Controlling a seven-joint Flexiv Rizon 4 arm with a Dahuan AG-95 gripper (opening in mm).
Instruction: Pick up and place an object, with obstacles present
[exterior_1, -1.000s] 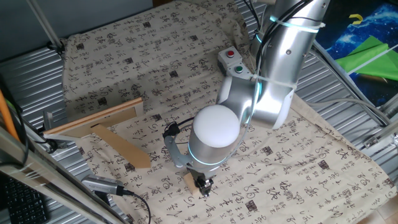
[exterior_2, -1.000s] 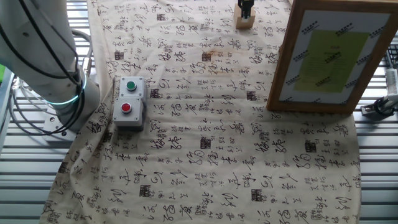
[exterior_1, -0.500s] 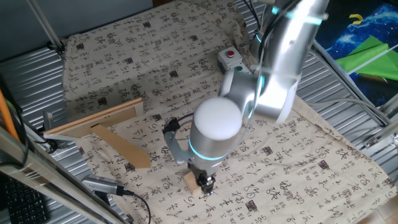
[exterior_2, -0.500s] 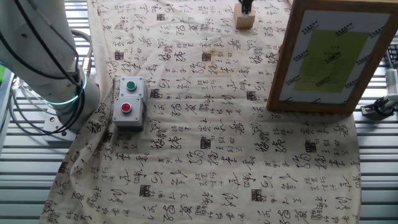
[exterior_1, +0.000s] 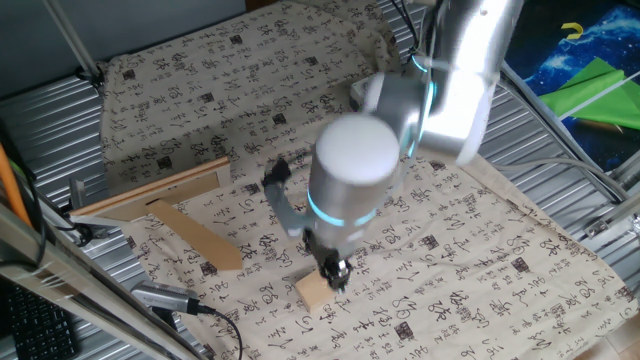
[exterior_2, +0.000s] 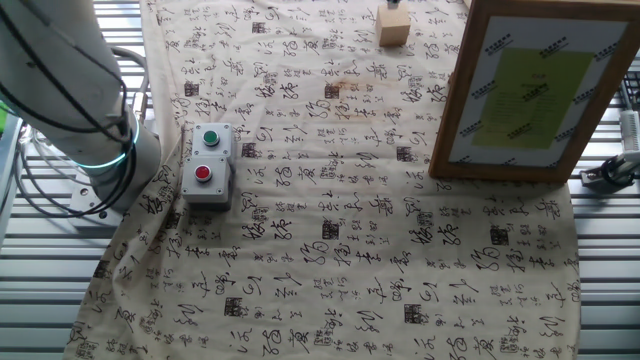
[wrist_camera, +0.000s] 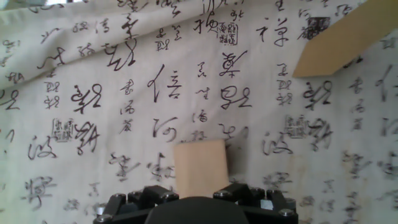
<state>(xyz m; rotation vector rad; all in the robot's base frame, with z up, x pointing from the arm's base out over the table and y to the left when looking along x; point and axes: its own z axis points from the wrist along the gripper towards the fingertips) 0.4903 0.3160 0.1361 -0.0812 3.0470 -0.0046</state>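
A: Block (exterior_1: 313, 291) lies low centre on the worktop (exterior_1: 500, 240); end effector (exterior_1: 338, 276) above it, grip unclear.
B: Hand view adds framed board's support leg upper right; block (wrist_camera: 200, 168) free.

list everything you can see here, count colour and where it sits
wooden block: 1, light tan, on the cloth just below the gripper
support leg: 1, tan, propping up the framed board left of the block
button box: 1, grey with green and red buttons, by the arm's base
framed board: 1, wood frame around a yellow-green sheet, standing upright
cloth: 1, beige with black calligraphy, covering the table
gripper: 1, black, raised above the block, not holding it
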